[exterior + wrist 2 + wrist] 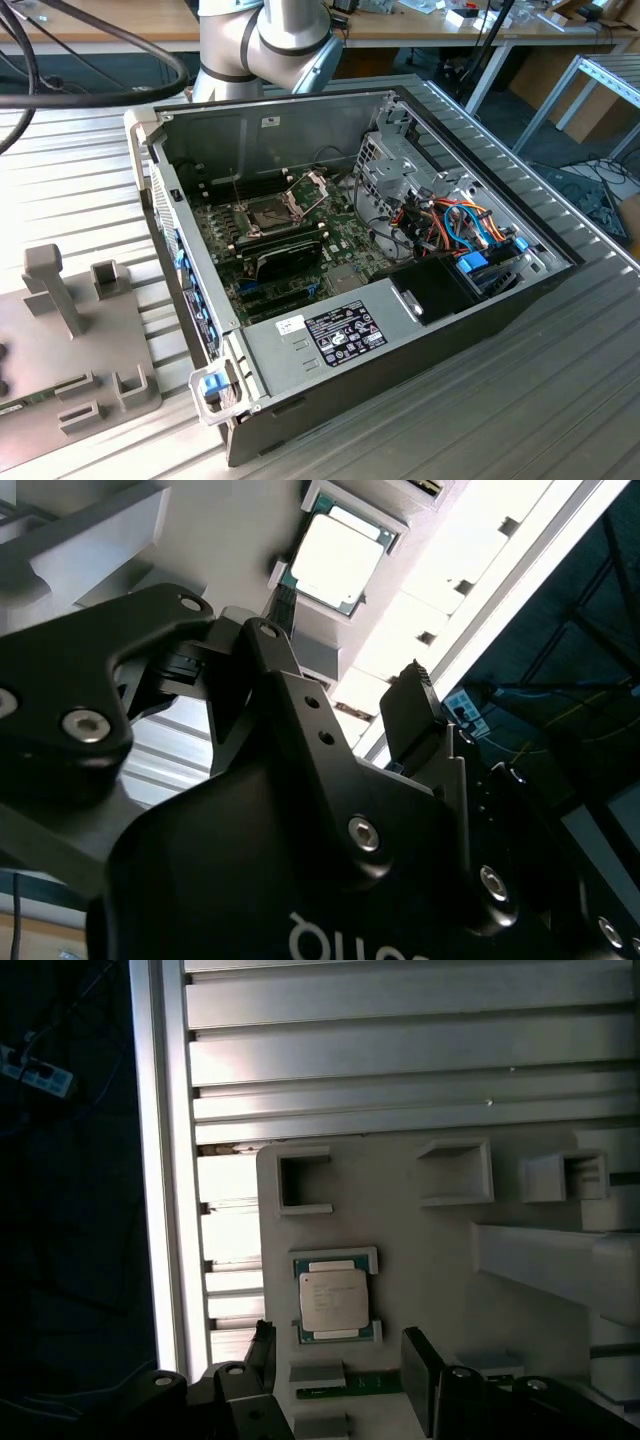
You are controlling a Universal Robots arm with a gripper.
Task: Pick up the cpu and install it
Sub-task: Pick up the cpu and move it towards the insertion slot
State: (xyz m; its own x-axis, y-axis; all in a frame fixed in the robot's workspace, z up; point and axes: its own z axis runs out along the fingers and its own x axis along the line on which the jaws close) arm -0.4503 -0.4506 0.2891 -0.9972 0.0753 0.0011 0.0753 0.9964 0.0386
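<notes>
The cpu [333, 1300] is sitting flat, silver top up, in its little bracketed cradle [335, 1257] on the grey fixture plate [440, 1270], outside the computer, so that's where things stand on my end. Going big to small: the ribbed aluminium table [560, 400] carries everything, and the open computer case [250, 130] lies on it, taking up the middle of the exterior view. The arm [270, 40] rises behind the case's far wall. The fixture plate lies on the table at the exterior view's left, just beside the case, with a few upright blocks [50, 285] on it. Inside the case there's the green motherboard [340, 240], and on it the dark square socket [270, 212] has its metal frame [312, 185] flipped up. In both wrist views the gripper [340, 1342] hangs over the plate with its two black fingers [420, 1370] spread wide, nothing between them, one to either side of the cradle and clear of the chip. In the second wrist view the cpu's lid catches the light and looks nearly white.
</notes>
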